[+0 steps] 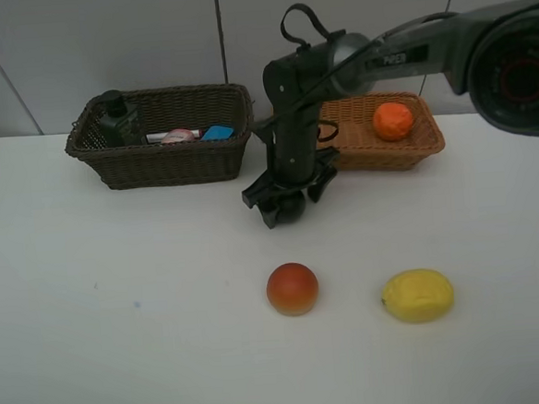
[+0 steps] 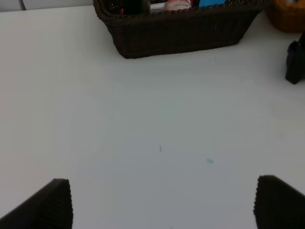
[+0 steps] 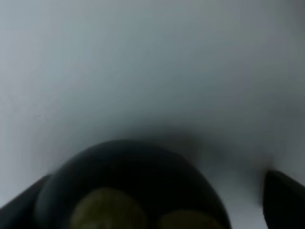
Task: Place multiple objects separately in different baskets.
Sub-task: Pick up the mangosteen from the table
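Note:
My right gripper [image 1: 288, 199] reaches to the table's middle, jaws open around the dark mangosteen [image 1: 289, 208], which shows at the bottom left of the right wrist view [image 3: 133, 181] with a gap to one finger [image 3: 283, 191]. The red-orange peach-like fruit [image 1: 292, 288] and the yellow lemon [image 1: 418, 295] lie on the table in front. The orange [image 1: 392, 120] lies in the light basket [image 1: 387, 157]. The dark basket [image 1: 160, 163] holds the green pump bottle [image 1: 116, 120] and the pink bottle [image 1: 180, 134]. My left gripper [image 2: 162, 200] is open and empty over bare table.
A blue item [image 1: 216, 132] also lies in the dark basket, which shows in the left wrist view [image 2: 181, 36]. The baskets stand side by side at the back by the wall. The right arm [image 1: 407, 49] crosses above the light basket.

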Robot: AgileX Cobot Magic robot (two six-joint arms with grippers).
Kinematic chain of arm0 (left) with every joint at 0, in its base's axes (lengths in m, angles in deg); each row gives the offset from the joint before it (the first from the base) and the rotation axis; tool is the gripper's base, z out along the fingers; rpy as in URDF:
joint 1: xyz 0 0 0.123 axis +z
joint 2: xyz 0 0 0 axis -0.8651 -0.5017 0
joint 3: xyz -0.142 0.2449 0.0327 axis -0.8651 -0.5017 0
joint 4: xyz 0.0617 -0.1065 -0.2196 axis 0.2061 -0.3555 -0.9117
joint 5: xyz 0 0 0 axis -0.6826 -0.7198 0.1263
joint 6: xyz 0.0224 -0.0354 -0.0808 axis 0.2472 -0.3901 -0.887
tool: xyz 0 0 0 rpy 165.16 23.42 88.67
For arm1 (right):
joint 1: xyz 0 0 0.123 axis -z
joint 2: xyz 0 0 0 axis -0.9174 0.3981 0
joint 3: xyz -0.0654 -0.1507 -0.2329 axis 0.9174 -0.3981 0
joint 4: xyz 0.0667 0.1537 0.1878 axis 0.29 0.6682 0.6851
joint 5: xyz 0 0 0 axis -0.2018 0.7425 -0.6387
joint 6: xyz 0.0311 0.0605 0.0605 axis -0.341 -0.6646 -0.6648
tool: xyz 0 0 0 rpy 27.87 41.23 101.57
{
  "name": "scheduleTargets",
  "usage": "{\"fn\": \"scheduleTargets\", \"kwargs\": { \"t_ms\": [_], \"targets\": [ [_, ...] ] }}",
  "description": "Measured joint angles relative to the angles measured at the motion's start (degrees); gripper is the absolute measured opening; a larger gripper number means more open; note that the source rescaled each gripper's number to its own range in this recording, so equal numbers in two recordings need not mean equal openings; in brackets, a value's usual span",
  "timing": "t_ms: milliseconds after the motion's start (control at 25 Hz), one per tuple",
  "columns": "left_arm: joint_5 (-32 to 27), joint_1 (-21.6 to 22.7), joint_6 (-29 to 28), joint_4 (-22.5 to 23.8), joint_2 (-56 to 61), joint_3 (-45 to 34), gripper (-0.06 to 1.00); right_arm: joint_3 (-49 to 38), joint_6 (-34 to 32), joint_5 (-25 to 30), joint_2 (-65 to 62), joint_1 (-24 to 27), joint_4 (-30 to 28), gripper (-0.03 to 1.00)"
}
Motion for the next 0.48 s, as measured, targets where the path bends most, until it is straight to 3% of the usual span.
{"fn": "scheduleTargets", "kwargs": {
  "t_ms": [200, 240, 280, 320, 400, 480],
  "targets": [
    [0.0, 0.0, 0.0, 0.0, 0.0, 0.0, 1.00, 0.3, 0.2, 0.1, 0.4, 0.0, 0.1, 0.98],
    [0.0, 0.0, 0.0, 0.0, 0.0, 0.0, 1.00, 0.3, 0.2, 0.1, 0.4, 0.0, 0.1, 0.91],
    [0.0, 0.0, 0.0, 0.0, 0.0, 0.0, 1.00, 0.3, 0.2, 0.1, 0.4, 0.0, 0.3, 0.81],
    [0.0, 0.0, 0.0, 0.0, 0.0, 0.0, 1.00, 0.3, 0.2, 0.1, 0.4, 0.0, 0.7, 0.60],
    [0.0, 0.0, 0.0, 0.0, 0.0, 0.0, 1.00, 0.4, 0.2, 0.0, 0.4, -0.1, 0.9, 0.04],
    [0.0, 0.0, 0.0, 0.0, 0.0, 0.0, 1.00, 0.5, 0.2, 0.0, 0.4, 0.0, 0.9, 0.06]
  ]
}}
